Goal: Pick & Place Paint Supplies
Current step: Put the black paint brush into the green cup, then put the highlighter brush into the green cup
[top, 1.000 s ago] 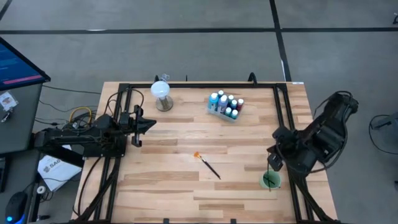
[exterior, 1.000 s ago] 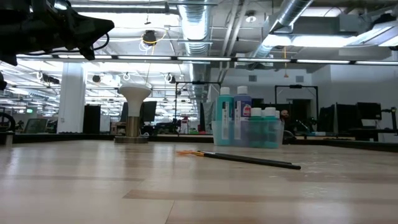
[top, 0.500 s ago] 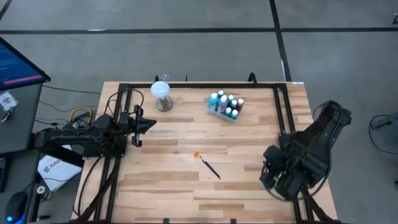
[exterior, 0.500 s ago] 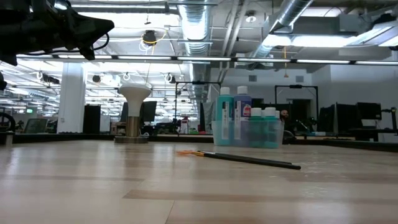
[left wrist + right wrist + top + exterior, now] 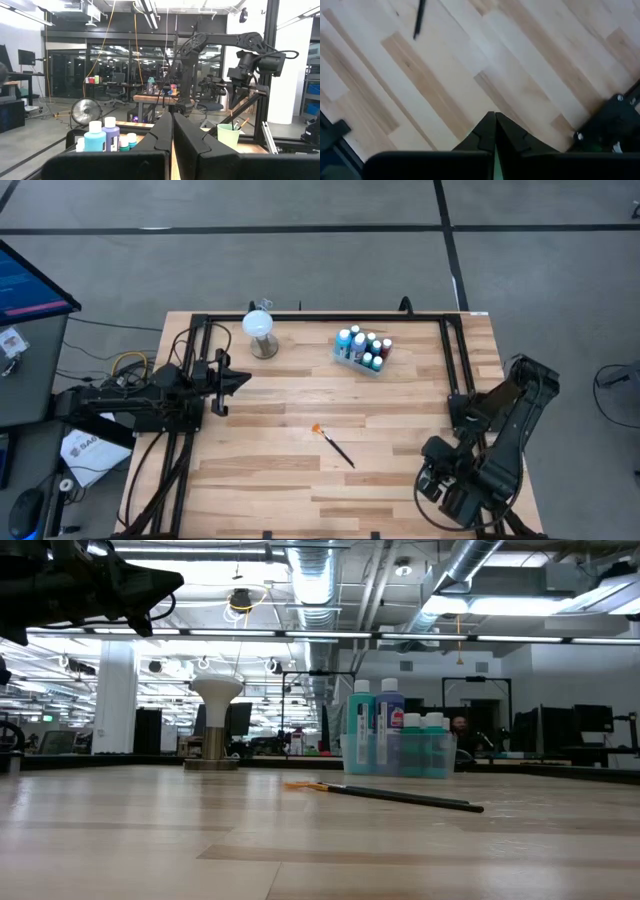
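Several white-capped paint bottles (image 5: 362,350) stand in a clear tray (image 5: 432,762) at the table's far middle. One dark-handled, orange-tipped paintbrush (image 5: 335,444) lies flat on the wood at mid-table. A green cup (image 5: 229,134) with brushes standing in it shows only in the left wrist view, and my right arm (image 5: 470,475) covers it in the high view. My right gripper (image 5: 495,117) is shut, points steeply down over the near right of the table, and shows nothing between its fingertips. My left gripper (image 5: 240,380) is shut and waits raised at the table's left.
A white globe on a round base (image 5: 260,330) stands at the far left of the table. A black frame (image 5: 300,315) runs along the table's far, left and right sides. Bare wood lies between the paintbrush and the near edge.
My right gripper has gone toward the table's near edge and down, tipping more steeply downward and staying shut. In the high view its arm now covers the green cup, which showed a second ago. The paintbrush on the table and the bottles have stayed put.
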`<action>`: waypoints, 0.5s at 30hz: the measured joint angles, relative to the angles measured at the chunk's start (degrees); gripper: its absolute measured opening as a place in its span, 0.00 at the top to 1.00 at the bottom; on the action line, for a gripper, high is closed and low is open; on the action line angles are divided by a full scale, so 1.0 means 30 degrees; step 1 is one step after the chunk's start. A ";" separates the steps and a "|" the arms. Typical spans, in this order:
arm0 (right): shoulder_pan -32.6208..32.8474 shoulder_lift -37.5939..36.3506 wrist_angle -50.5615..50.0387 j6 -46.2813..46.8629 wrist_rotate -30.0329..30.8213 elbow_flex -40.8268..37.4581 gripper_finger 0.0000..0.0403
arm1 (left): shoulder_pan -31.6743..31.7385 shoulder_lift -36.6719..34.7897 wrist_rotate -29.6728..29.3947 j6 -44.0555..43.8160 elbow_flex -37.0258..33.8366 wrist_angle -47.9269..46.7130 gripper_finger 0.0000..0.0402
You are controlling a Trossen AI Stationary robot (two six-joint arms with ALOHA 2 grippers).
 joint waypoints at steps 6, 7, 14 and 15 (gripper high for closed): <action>0.0087 0.0366 0.0007 0.0012 -0.0937 0.0000 0.88 | 0.0007 -0.0002 -0.0002 -0.0001 -0.0005 0.0000 1.00; 0.0076 0.0323 0.0000 -0.0013 -0.0937 0.0003 0.85 | 0.0006 -0.0002 0.0002 0.0000 -0.0006 0.0000 1.00; -0.1625 -0.1408 0.0466 -0.1266 0.0105 0.0000 0.68 | 0.0000 -0.0002 -0.0002 -0.0005 -0.0005 0.0000 1.00; -0.2204 -0.1760 0.0918 -0.1831 0.0540 0.0000 0.66 | 0.0006 -0.0003 -0.0004 -0.0001 0.0000 0.0000 1.00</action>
